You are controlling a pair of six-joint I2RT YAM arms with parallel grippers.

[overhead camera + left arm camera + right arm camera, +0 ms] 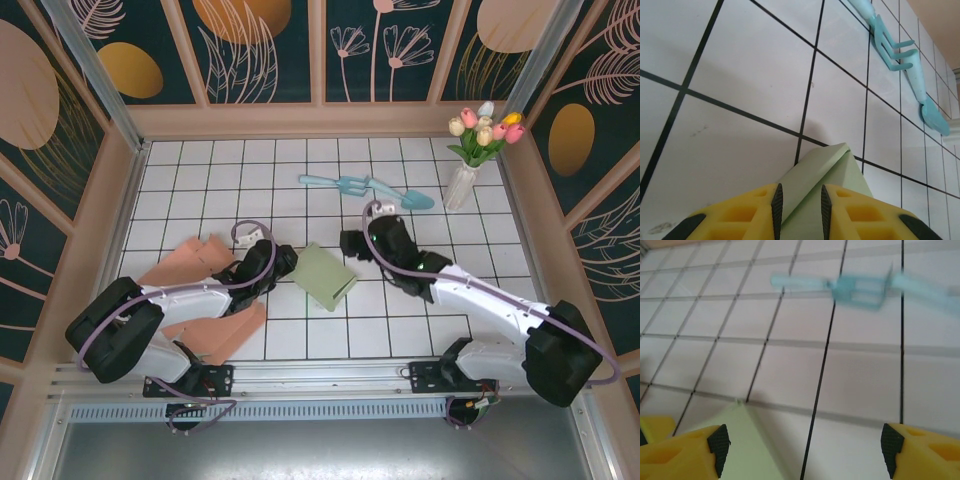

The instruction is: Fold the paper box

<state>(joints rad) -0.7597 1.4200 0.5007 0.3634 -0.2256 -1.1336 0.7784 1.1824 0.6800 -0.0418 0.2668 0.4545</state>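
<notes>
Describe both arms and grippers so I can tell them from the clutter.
The left arm and right arm match: white links, bulky black joints, a lavender cable looping along each. The left gripper and right gripper have yellow fingers with black ribbed pads.

White tiled table (200, 180) with dark grout lines. Near its back edge lie a turquoise rake (325, 182) and trowel (412, 199), end to end. Just right of them stands a glass vase (460, 187) of tulips (485, 128).
</notes>
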